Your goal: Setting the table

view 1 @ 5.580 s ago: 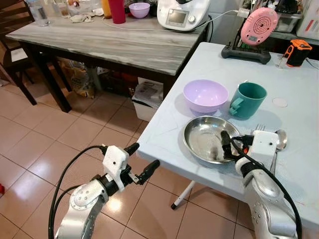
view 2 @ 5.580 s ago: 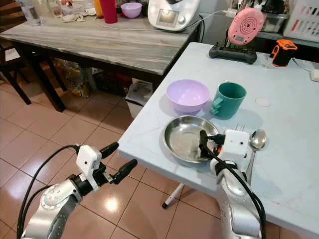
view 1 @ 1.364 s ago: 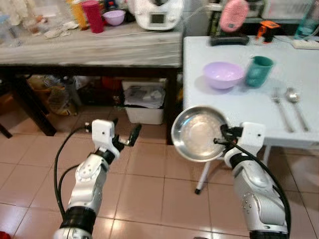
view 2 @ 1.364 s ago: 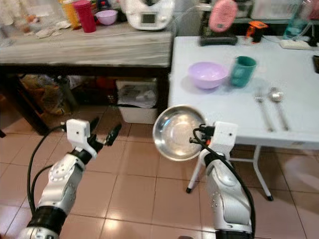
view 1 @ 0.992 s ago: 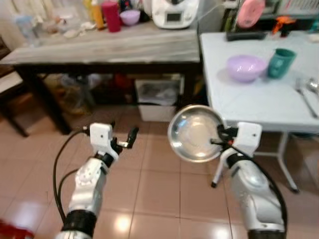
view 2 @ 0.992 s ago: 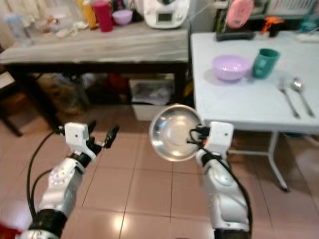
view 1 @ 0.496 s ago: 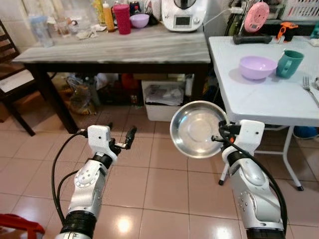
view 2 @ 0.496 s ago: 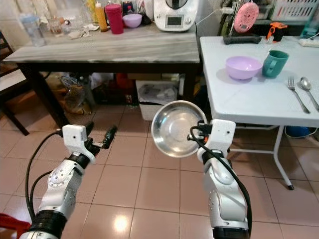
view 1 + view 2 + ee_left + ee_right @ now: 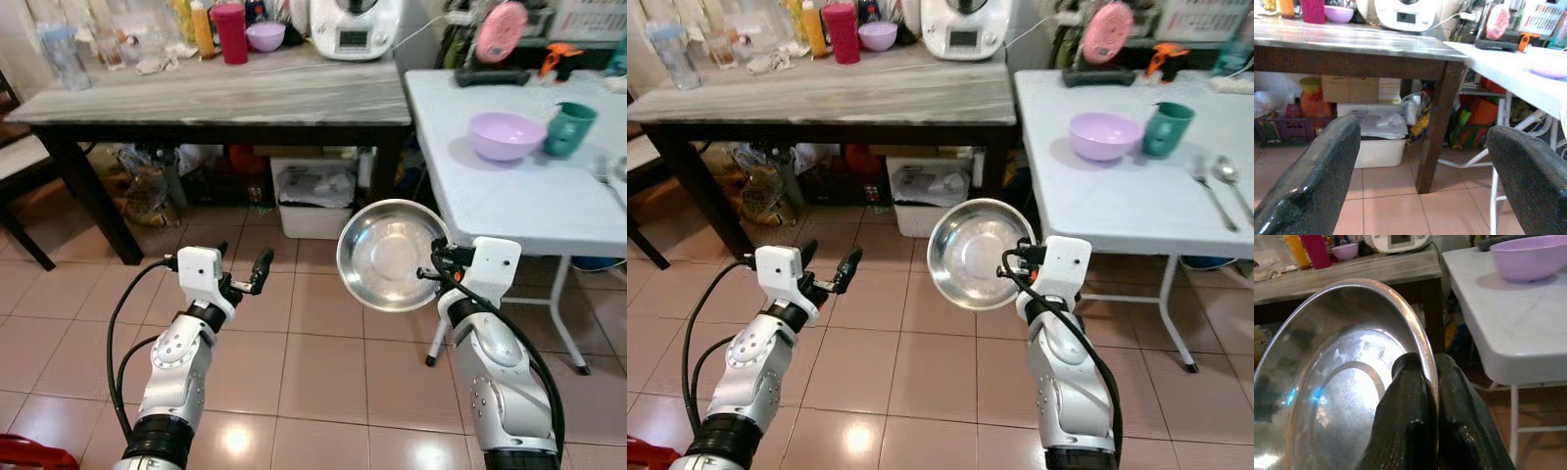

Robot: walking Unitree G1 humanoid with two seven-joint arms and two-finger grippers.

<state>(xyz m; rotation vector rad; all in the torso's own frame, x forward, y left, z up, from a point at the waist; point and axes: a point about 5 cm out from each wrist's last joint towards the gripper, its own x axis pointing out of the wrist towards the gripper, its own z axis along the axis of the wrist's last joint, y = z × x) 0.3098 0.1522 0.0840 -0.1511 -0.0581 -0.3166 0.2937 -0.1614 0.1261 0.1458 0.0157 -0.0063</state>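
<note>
My right gripper is shut on the rim of a steel plate, held tilted in the air over the tiled floor, left of the white table. In the right wrist view its fingers pinch the plate edge. On the white table stand a purple bowl and a green mug, with cutlery at the right edge. My left gripper is open and hangs above the floor; its fingers frame the dark table's leg.
A dark wooden table at the back carries a white appliance, a red cup, a small purple bowl and bottles. Boxes and bags sit beneath it. A chair is at left.
The camera has shifted slightly. The plate stays held in my right gripper and my left gripper stays open. Much earlier the plate lay on the white table; it is now off it.
</note>
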